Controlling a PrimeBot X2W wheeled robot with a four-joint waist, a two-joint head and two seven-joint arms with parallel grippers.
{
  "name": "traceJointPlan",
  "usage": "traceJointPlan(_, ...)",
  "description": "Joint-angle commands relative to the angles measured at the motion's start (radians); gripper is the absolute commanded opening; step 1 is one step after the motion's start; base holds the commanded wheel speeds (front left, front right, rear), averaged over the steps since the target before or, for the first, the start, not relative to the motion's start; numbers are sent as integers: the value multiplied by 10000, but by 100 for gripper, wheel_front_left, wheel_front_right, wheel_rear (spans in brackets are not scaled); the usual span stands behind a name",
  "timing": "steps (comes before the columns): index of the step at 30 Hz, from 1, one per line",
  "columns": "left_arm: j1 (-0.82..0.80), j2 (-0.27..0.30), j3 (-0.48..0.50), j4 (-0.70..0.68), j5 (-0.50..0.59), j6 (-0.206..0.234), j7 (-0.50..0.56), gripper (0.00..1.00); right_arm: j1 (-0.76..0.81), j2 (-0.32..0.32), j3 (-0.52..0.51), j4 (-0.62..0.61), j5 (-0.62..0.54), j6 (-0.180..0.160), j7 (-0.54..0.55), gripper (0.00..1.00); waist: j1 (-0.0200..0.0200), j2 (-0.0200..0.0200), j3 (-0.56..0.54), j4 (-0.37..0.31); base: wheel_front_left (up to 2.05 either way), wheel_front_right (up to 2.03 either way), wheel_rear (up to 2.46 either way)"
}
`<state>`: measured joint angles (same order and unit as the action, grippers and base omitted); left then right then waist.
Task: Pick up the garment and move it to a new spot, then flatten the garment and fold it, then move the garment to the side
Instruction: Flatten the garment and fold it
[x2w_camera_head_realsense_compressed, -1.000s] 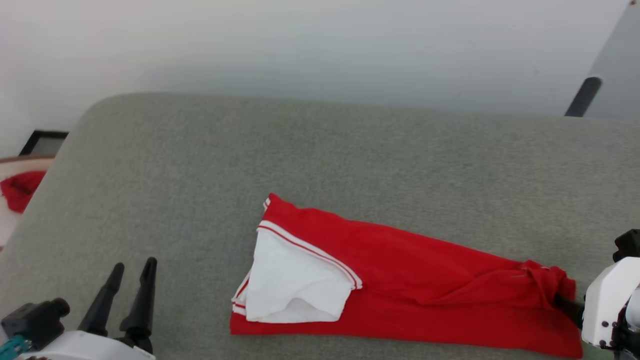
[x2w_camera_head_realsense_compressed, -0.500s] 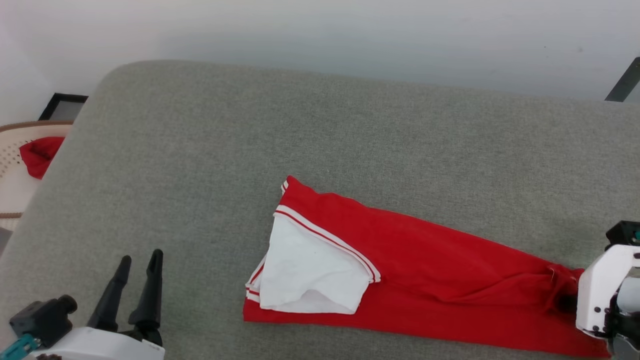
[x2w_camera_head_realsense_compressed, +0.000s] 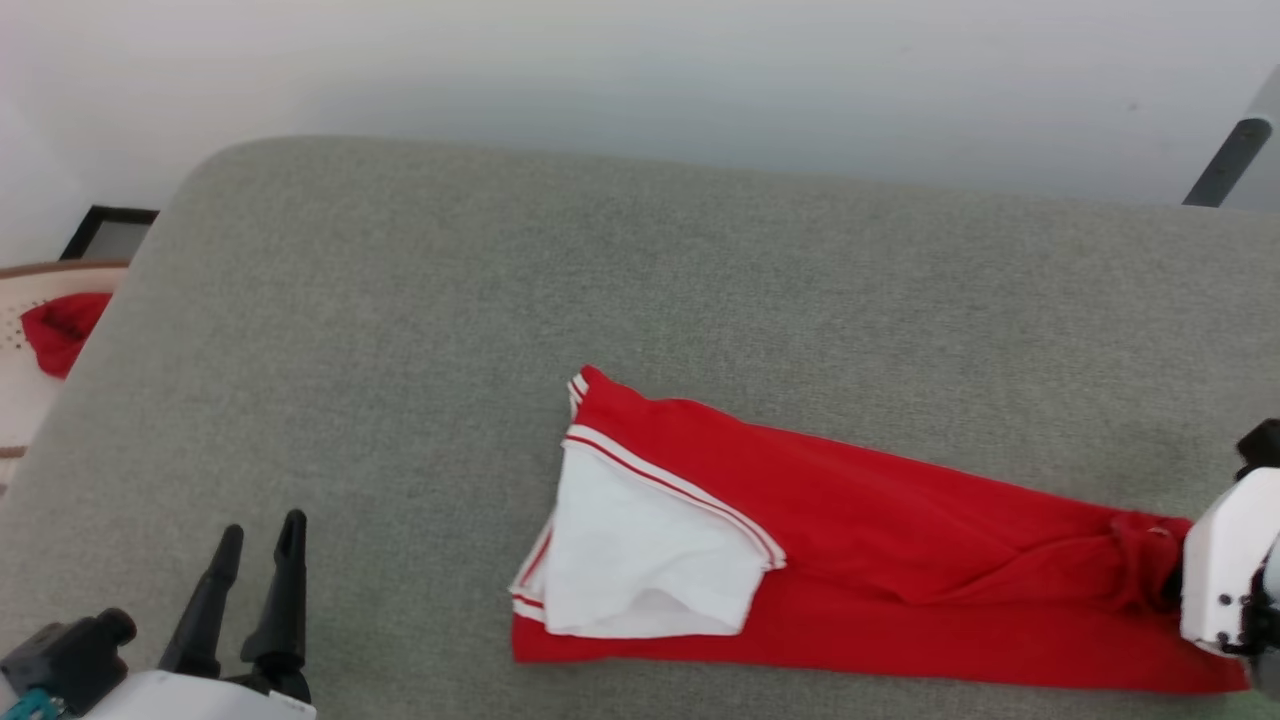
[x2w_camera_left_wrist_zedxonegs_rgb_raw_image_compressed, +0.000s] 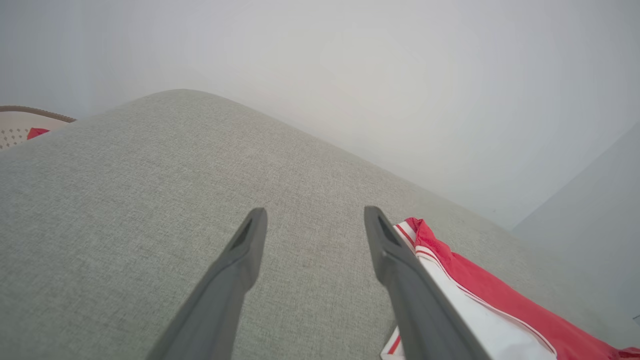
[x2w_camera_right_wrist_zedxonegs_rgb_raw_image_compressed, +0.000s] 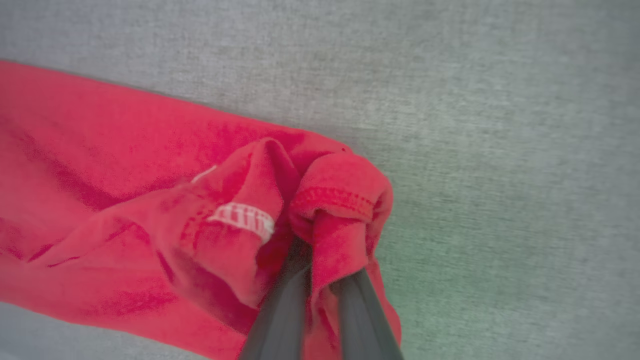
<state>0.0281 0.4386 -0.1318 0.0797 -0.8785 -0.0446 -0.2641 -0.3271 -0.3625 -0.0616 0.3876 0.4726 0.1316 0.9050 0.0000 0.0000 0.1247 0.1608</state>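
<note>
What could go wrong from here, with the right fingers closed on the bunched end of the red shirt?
1. The right fingers pinch just a small bunch at one end of the garment, so the cloth may slip out when pulled.
2. The left fingers are open and apart from the garment, so a one-sided pull may drag the folded white sleeve out of place.

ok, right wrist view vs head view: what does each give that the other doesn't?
Right wrist: right gripper, jaws pinched on the bunched hem, a white label beside it. Head: open left gripper, the white sleeve, red cloth off the left. Both: red garment on the grey cushion.
</note>
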Motion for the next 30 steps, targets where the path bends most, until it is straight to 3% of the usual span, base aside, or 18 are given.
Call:
traceJointPlan(1, 139, -42, 59, 20, 47, -45, 10, 100, -142, -154, -123, 45, -119, -16, -60, 0, 0, 0, -110, -111, 0, 0, 0)
traceJointPlan(10, 448, -37, 177, 35, 84, -103, 10, 100, -334, -946, -683, 643, -525, -16, -135, 0, 0, 0, -470, -417, 0, 0, 0)
traceJointPlan(16, 659, 28, 222, 27, 5, -47, 45, 100, -477, -1081, -586, 613, -574, -16, -38, 0, 0, 0, -752, -615, 0, 0, 0)
traceJointPlan(25, 1022, 98, 250, -81, -139, 62, 159, 100, -59, -168, -254, -1219, 1321, -13, 936, 0, 0, 0, -1239, -731, 0, 0, 0)
traceJointPlan(30, 1107, 81, 188, -155, -192, 93, 225, 100, 120, 698, 91, -2464, 1794, -13, 1427, 0, 0, 0, -1387, -620, 0, 0, 0)
